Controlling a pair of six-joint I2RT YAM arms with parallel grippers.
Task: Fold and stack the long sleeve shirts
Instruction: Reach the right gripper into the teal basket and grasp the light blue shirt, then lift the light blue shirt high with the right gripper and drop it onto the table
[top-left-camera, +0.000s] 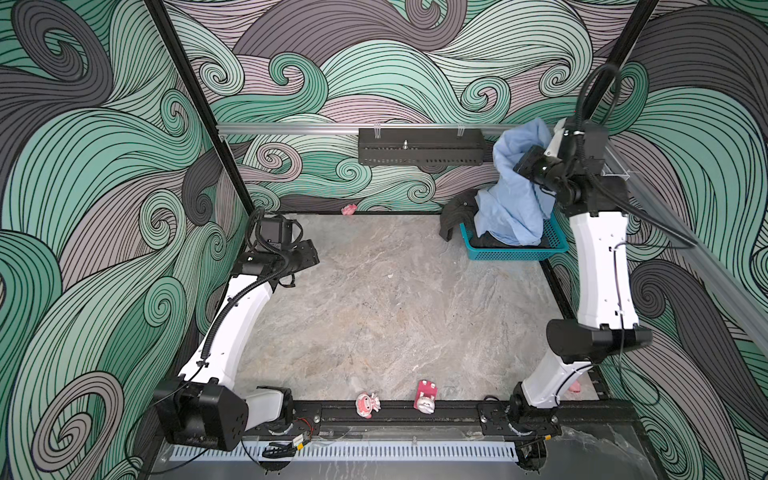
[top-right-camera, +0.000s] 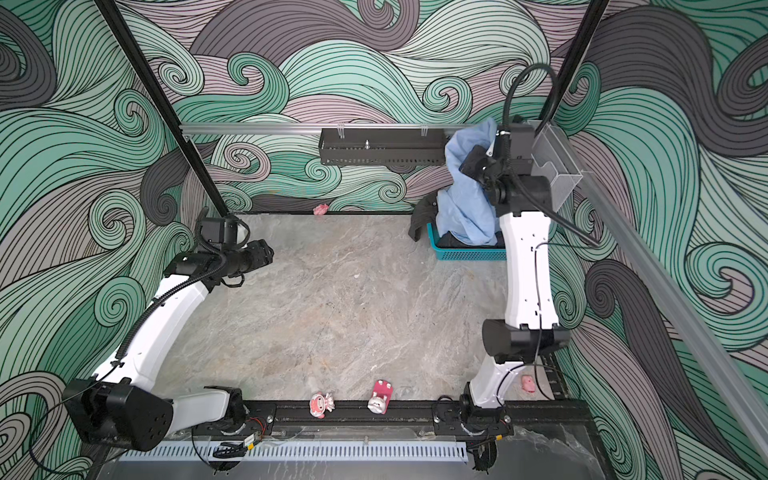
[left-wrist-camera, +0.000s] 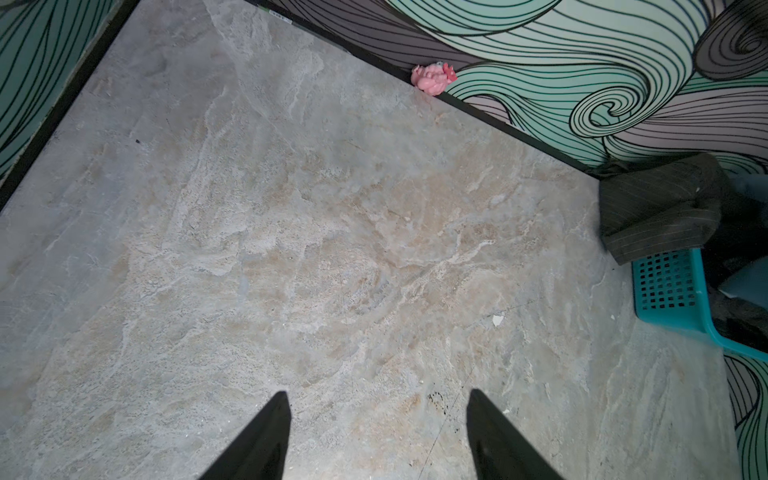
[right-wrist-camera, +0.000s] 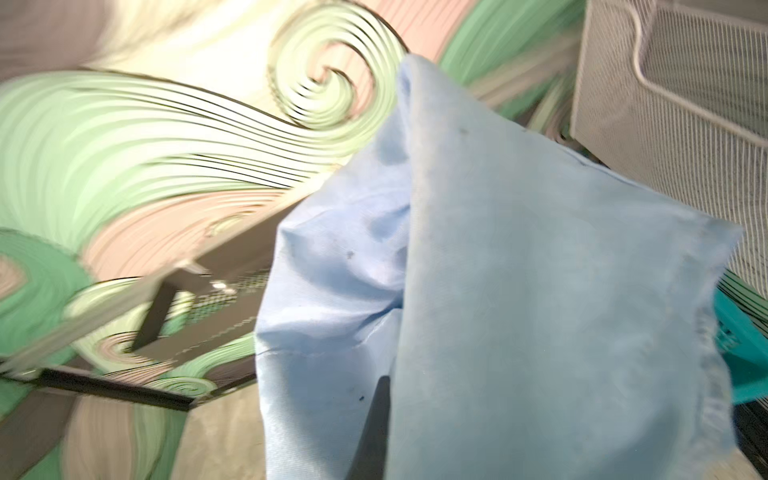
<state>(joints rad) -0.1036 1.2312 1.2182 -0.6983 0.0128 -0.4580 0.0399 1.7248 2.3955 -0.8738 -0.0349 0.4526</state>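
Note:
My right gripper (right-wrist-camera: 386, 386) is shut on the light blue shirt (top-left-camera: 515, 195), holding a bunch of it high above the teal basket (top-left-camera: 511, 251) at the table's back right. One dark finger shows against the cloth; the rest is covered. The shirt's lower part (top-right-camera: 465, 212) still hangs into the basket. The dark charcoal shirt (top-left-camera: 457, 212) droops over the basket's left rim onto the table, and it also shows in the left wrist view (left-wrist-camera: 660, 208). My left gripper (left-wrist-camera: 376, 395) stands open and empty over bare table at the back left (top-left-camera: 309, 249).
Two pink toys (top-left-camera: 368, 405) (top-left-camera: 426, 397) lie at the table's front edge, and a third (top-left-camera: 349, 209) lies against the back wall. A black perforated shelf (top-left-camera: 419, 147) hangs on the back wall. A white wire mesh bin (top-right-camera: 557, 166) is beside the right arm.

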